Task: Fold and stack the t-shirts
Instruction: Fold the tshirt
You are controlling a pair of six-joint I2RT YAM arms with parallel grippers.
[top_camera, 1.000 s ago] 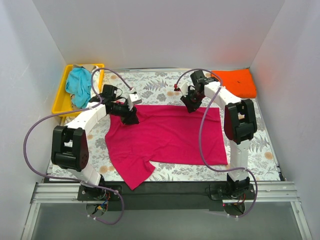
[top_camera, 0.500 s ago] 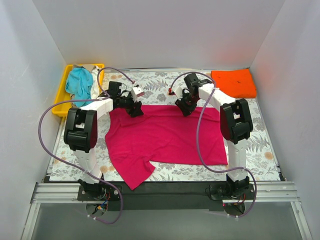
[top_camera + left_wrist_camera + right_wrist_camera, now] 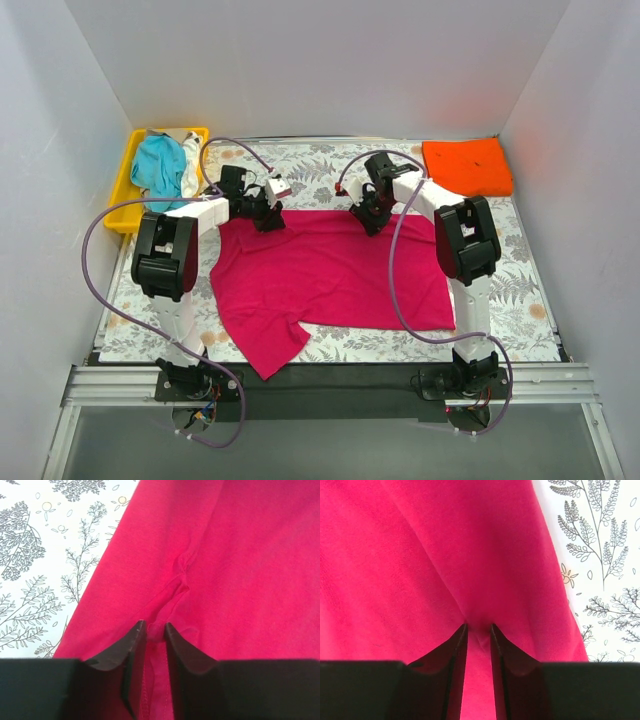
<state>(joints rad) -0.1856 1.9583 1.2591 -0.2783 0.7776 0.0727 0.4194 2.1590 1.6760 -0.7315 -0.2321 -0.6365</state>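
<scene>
Over the last second both arms have drawn their elbows in and the left has slid its wrist toward 12 o'clock. The left gripper (image 3: 268, 219) now sits at the far-left corner of the magenta shirt (image 3: 335, 275), and the right gripper (image 3: 369, 221) on the same far edge toward 1 o'clock. The shirt lies spread flat in the middle of the table, with one sleeve (image 3: 266, 356) poking out toward 7 o'clock. The orange shirt (image 3: 468, 166) lies folded in the corner at 1 o'clock, and the teal shirt (image 3: 159, 168) is heaped in the yellow tray (image 3: 119, 204) at 10 o'clock. In the left wrist view the fingers (image 3: 132, 652) stand narrow, nipping a small ridge of stitched hem. In the right wrist view the fingers (image 3: 455, 652) are just as narrow, with a thin pleat pinched between them. The step in hand looks to be bringing the far edge over toward 6 o'clock to fold the shirt in half. Both bites are shallow, so a sharp tug may well pull the cloth free. It is better to raise both hands together and level, high enough for the edge to clear the cloth beneath. The span between them should stay gently taut as it travels straight toward 6 o'clock, and the edge should be laid square on the near one before either grip lets go. The stray sleeve will probably need tucking in afterwards.
</scene>
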